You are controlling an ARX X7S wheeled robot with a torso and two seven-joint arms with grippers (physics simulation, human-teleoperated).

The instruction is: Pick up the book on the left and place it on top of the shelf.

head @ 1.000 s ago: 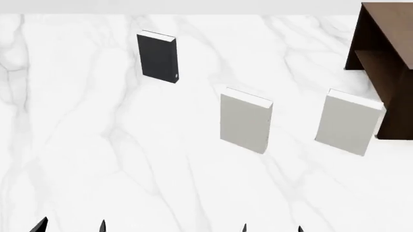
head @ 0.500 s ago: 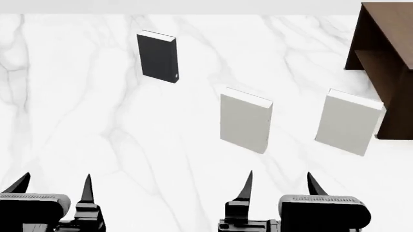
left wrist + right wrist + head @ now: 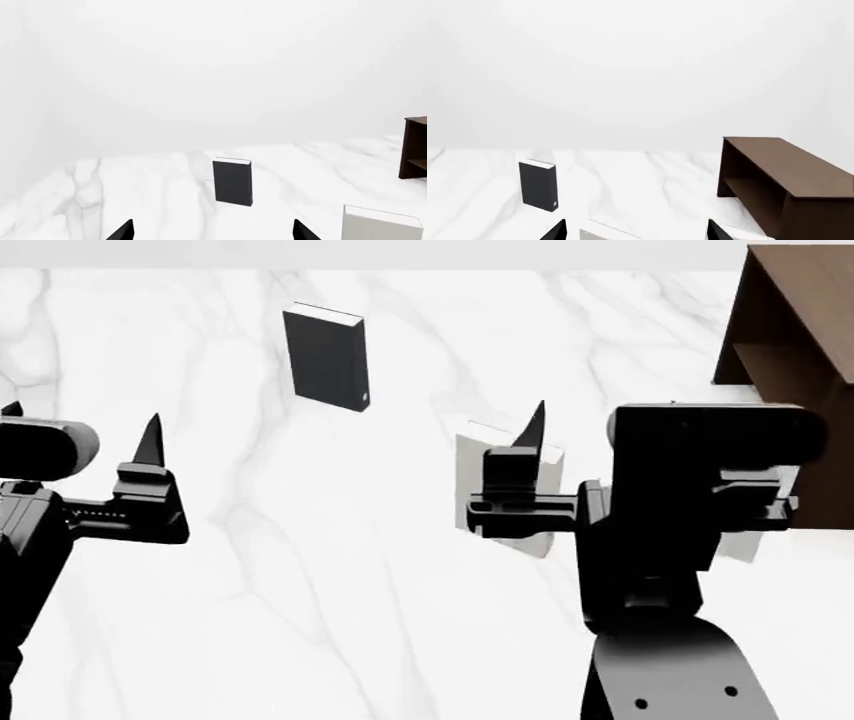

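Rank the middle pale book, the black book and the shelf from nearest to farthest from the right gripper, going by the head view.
1. Middle pale book: directly behind the right gripper, partly hidden.
2. Shelf: far right, beyond the gripper.
3. Black book: far left, standing upright.

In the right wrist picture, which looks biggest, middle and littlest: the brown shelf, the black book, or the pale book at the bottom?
1. shelf, clearly biggest
2. black book
3. pale book: only a sliver shows, so its real size is unsure.
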